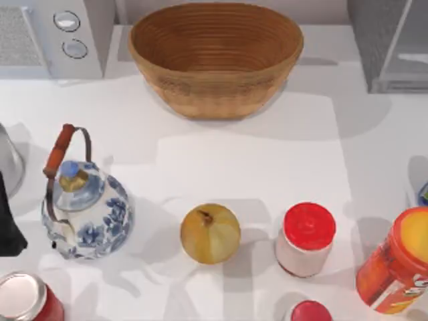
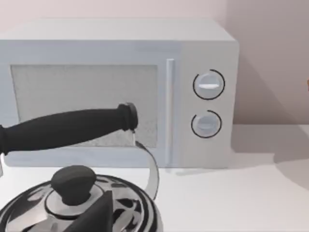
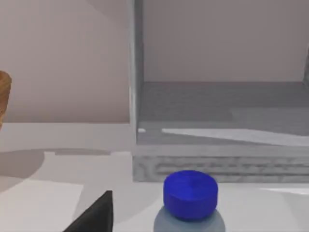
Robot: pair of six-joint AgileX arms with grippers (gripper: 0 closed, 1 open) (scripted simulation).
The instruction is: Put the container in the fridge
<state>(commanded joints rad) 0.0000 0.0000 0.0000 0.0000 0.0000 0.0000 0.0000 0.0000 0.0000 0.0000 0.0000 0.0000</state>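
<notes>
The fridge (image 1: 378, 47) stands at the back right, with speckled dark-grey walls and its light-framed front open. The right wrist view looks into the fridge's pale interior (image 3: 217, 106). Container-like things stand at the front right: a white jar with a red lid (image 1: 306, 239), an orange canister (image 1: 400, 262), another red lid (image 1: 309, 312), and a blue-capped bottle (image 3: 190, 195) just below my right gripper (image 3: 96, 215). I cannot tell which one is the container. My left gripper (image 2: 96, 215) hangs at the left edge over a metal kettle (image 2: 77, 203).
A white microwave (image 1: 60, 37) sits at the back left and a wicker basket (image 1: 215, 57) at the back middle. A blue-and-white teapot (image 1: 87, 207), a yellow onion (image 1: 210, 233) and a red can (image 1: 27, 299) stand along the front.
</notes>
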